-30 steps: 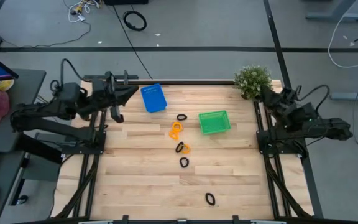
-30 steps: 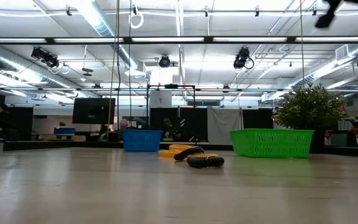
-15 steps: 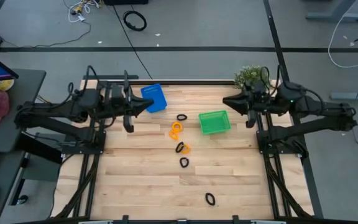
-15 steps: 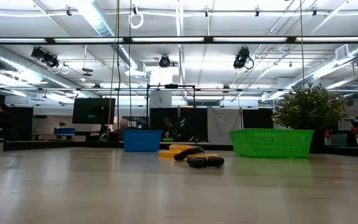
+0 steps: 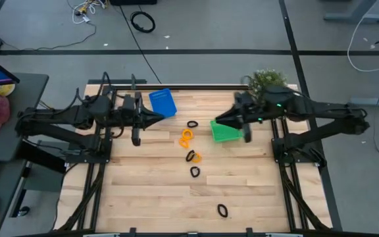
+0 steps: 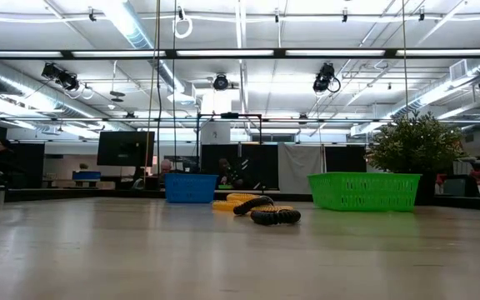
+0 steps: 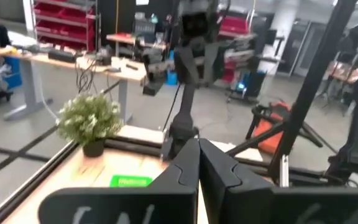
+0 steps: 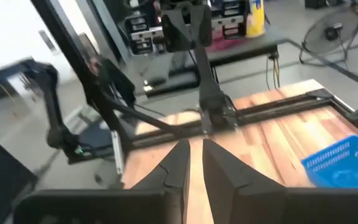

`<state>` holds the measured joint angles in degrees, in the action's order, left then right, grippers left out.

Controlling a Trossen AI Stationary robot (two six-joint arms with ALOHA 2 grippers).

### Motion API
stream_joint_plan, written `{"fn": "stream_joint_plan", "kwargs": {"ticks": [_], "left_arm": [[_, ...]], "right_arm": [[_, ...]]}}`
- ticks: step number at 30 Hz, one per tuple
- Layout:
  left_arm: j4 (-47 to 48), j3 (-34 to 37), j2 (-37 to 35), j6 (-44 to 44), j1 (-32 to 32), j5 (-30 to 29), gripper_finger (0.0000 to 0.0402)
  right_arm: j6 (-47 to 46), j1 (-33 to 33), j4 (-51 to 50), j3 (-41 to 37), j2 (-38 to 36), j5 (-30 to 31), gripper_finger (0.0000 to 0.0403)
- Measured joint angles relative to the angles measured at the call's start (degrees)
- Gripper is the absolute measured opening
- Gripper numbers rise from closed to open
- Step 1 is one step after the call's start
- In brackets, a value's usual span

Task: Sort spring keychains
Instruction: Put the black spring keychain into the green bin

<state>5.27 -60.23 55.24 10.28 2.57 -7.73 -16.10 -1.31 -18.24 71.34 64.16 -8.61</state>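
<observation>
Although no keychain has yet been lifted, all lie together in a loose line down the middle of the worktop (image 5: 143, 191): a black keychain (image 5: 192, 124) farthest back, an orange keychain (image 5: 186, 137) just nearer, a black-and-orange pair (image 5: 193, 157) touching, a second black one (image 5: 195, 172) near that, and a lone black one (image 5: 222, 210) well apart toward the near edge. The blue bin (image 5: 162, 104) stands at the far left of the group, the green bin (image 5: 226, 130) to its right, both seemingly empty, with a plant (image 5: 266, 81) at the far right corner. The left tool (image 5: 159, 119) hovers at the blue bin's near left corner with its fingers pressed together, holding nothing. The right tool (image 5: 217, 120) hangs over the green bin's left rim, fingers parted by a narrow slit, likewise holding nothing. Risks, as judged: the touching pair may lift together and land in one bin, mixing colours; a narrow tool may push a springy loop aside instead of gripping it; both arms, converging on the same cluster, may collide; the right tool, if lowered over the rim, may nudge the bin.
</observation>
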Motion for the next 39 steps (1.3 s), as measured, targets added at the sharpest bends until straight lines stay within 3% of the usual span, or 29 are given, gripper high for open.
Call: {"fn": "stream_joint_plan", "kwargs": {"ticks": [7,15,19,28,35,39], "left_arm": [[5.61,0.00,0.00,1.30,-2.14,5.23,0.0005],[16.62,0.00,-0.02,2.62,-2.00,6.53,0.0005],[19.63,0.00,-0.02,2.16,-1.99,6.52,0.0005],[26.16,-0.02,-0.07,1.97,-1.99,6.50,0.0005],[28.88,-0.02,-0.02,1.99,-1.97,6.49,0.0005],[30.43,-0.04,0.42,2.64,-1.40,6.48,0.0005]], "right_arm": [[1.61,-1.70,-21.23,15.85,13.29,0.19,0.0048],[-3.69,-5.62,-24.80,20.72,22.53,-1.48,0.0041],[-4.87,-8.33,-30.25,26.74,28.67,-1.05,0.0039],[4.02,-10.38,-48.16,44.74,41.73,2.77,0.0039],[7.59,-12.68,-50.85,45.60,48.47,4.73,0.0040],[8.08,-14.44,-51.82,45.58,52.22,4.72,0.0060]]}}
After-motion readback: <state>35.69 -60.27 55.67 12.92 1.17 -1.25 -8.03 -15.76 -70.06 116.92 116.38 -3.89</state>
